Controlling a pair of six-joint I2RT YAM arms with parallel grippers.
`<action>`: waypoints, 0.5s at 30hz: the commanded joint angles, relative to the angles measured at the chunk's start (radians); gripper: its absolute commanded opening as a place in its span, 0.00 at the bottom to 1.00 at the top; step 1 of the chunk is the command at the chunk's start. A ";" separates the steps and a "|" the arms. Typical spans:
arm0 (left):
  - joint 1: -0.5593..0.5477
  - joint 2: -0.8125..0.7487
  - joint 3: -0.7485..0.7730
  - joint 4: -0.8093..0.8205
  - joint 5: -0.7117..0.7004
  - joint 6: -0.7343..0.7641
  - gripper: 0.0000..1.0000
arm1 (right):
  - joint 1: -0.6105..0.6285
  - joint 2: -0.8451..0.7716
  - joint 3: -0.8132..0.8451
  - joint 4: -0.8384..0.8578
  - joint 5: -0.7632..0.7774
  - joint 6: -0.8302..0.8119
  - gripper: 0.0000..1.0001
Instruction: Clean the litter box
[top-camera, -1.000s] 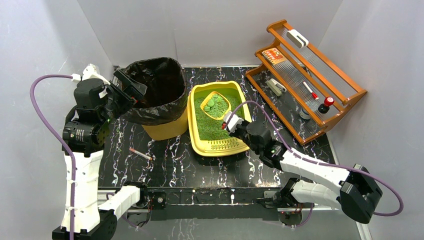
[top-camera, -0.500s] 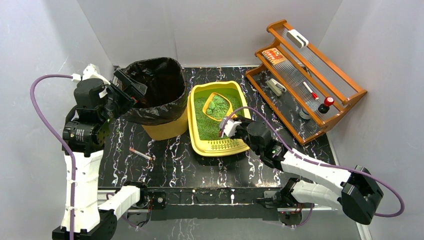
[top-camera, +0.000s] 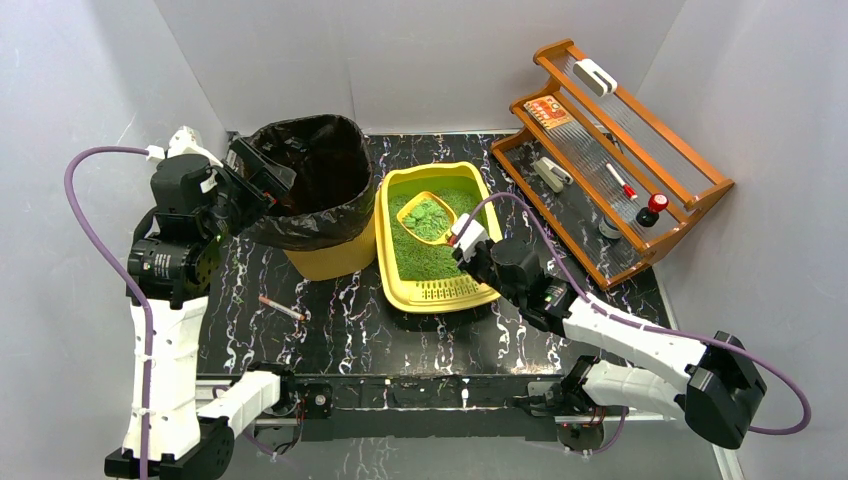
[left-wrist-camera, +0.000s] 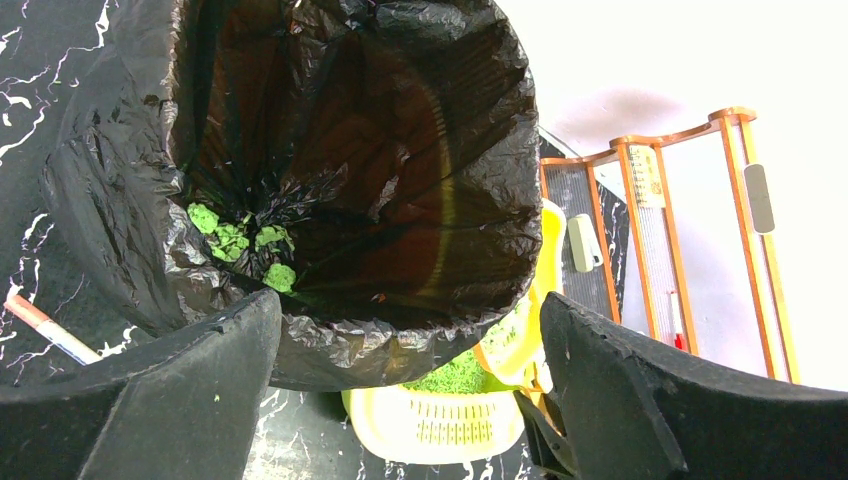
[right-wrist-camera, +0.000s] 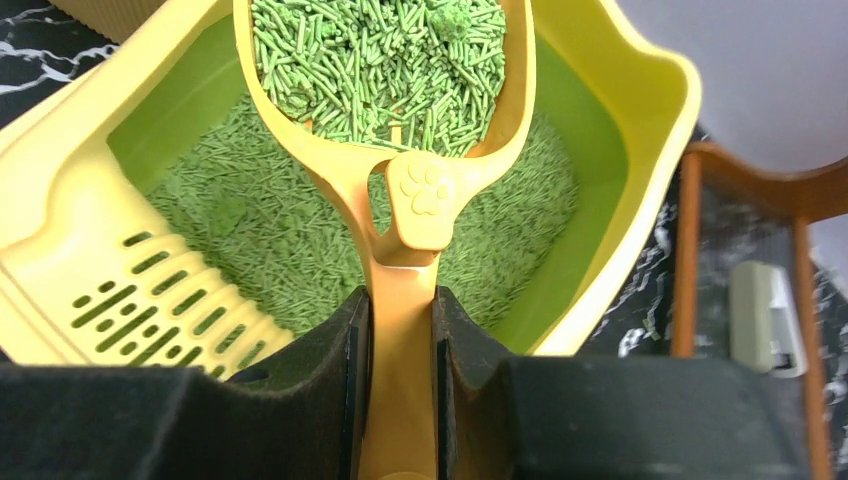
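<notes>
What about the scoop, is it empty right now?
No, the scoop in the right tool carries a heap of green litter pellets over the litter box.

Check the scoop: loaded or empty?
Loaded. The scoop has its bowl heaped with green pellets; the right gripper, shut on its handle, holds it over the litter box.

One litter box (top-camera: 440, 291), one scoop (right-wrist-camera: 424, 195)

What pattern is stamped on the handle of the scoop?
A paw print, in the same orange-yellow as the scoop; the right wrist view shows it best.
</notes>
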 joint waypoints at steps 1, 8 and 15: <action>-0.005 -0.001 0.027 0.023 0.012 0.005 0.98 | 0.000 -0.013 0.056 0.013 -0.026 0.221 0.00; -0.005 -0.007 0.019 0.021 0.013 -0.001 0.98 | -0.026 -0.017 0.079 -0.011 -0.107 0.337 0.00; -0.005 -0.011 0.021 0.016 0.009 -0.004 0.98 | -0.083 -0.011 0.110 -0.043 -0.189 0.462 0.00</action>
